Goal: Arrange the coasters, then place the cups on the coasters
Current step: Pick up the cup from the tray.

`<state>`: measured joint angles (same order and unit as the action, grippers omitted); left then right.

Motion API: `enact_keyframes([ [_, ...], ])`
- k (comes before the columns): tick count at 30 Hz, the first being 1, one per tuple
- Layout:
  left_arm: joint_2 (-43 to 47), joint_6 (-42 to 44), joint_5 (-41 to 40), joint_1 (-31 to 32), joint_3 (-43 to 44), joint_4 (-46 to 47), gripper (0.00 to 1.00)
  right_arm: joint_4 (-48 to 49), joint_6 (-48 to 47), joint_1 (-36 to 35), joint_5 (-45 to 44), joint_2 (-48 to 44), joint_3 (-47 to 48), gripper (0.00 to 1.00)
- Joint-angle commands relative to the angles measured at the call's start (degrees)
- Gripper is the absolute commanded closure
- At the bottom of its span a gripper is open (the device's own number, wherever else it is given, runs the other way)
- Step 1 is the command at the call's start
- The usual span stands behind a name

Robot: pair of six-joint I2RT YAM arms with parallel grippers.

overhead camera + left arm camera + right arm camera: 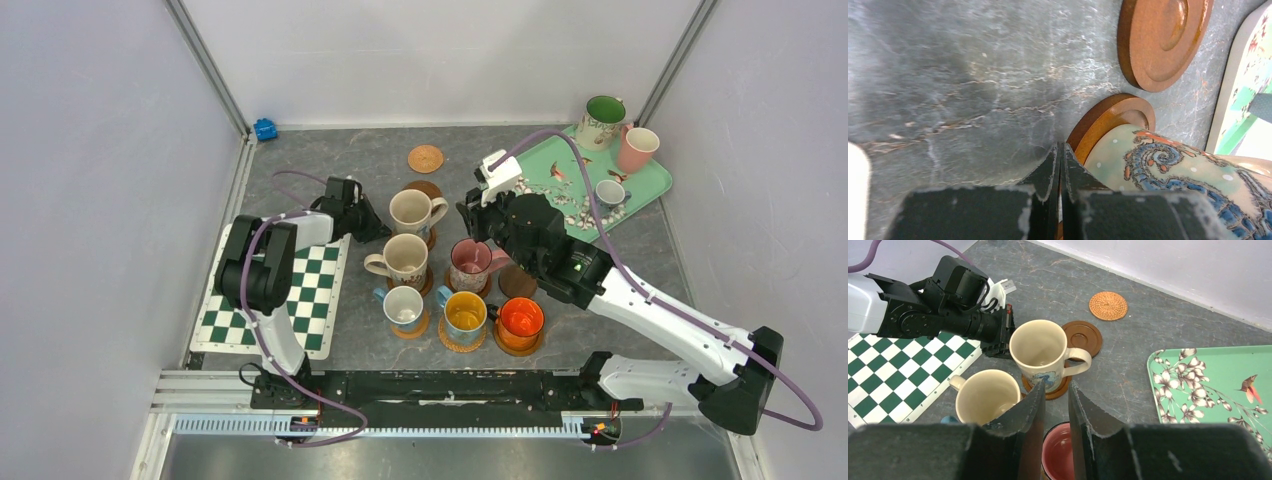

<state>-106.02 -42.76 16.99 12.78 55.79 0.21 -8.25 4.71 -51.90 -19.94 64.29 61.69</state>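
Note:
Six cups stand grouped mid-table on coasters: two cream mugs [413, 211] [403, 259], a pink speckled one [468, 263], a small light-blue one [403, 307], a blue one with yellow inside [465, 314] and a clear orange one [520, 320]. Loose coasters lie around them: a woven one [425, 158], a brown one [427, 187] and another brown one [517, 282]. My left gripper [1060, 145] is shut and empty, its tips at the coaster [1108, 120] under the seahorse-patterned cream mug [1173, 170]. My right gripper [1056, 382] hovers over the pink mug [1060, 450], jaws slightly apart with nothing between them.
A mint floral tray [640, 185] at the back right carries a green-inside mug [603, 120], a pink mug [637, 148] and a small white cup [610, 192]. A green-white checkered mat [300, 300] lies left under the left arm. Walls close in on three sides.

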Motion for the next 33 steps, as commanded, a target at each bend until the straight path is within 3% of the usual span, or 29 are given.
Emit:
enact_keyframes([
  [1, -1.6, -1.8, 1.6, 2.5, -0.3, 1.0, 0.98, 1.2, -0.8, -0.1, -2.3, -1.1, 2.5, 0.75],
  [8, 1.4, -0.1, -3.6, 2.5, 1.0, -5.1, 0.97, 0.8, -0.4, -0.1, -2.9, -0.3, 2.2, 0.75],
  [13, 5.9, 1.9, -8.2, 1.8, 5.8, -11.7, 0.87, 0.1, 0.0, -0.1, -2.7, 1.6, 2.4, 0.75],
  [17, 10.7, 4.4, -10.9, 0.7, 10.6, -16.5, 0.73, -1.0, -0.3, 0.4, -4.5, 3.5, 3.2, 0.75],
  [21, 16.5, 7.5, -11.2, 0.5, 14.1, -21.5, 0.5, -3.0, -3.5, 3.0, -9.3, 5.9, 4.4, 0.75],
  [25, 23.6, 11.8, -9.7, 0.5, 15.1, -26.0, 0.29, -5.2, -6.0, 11.1, -7.9, 7.4, 5.9, 0.75],
  [32, 38.8, 15.8, -4.9, 0.5, 6.6, -29.3, 0.01, -9.6, -9.6, 24.8, -7.0, 14.9, 13.0, 0.7],
  [33, 40.7, 16.2, -4.1, 0.6, 5.0, -29.7, 0.0, -9.4, -10.1, 26.5, -6.8, 16.2, 13.9, 0.68],
])
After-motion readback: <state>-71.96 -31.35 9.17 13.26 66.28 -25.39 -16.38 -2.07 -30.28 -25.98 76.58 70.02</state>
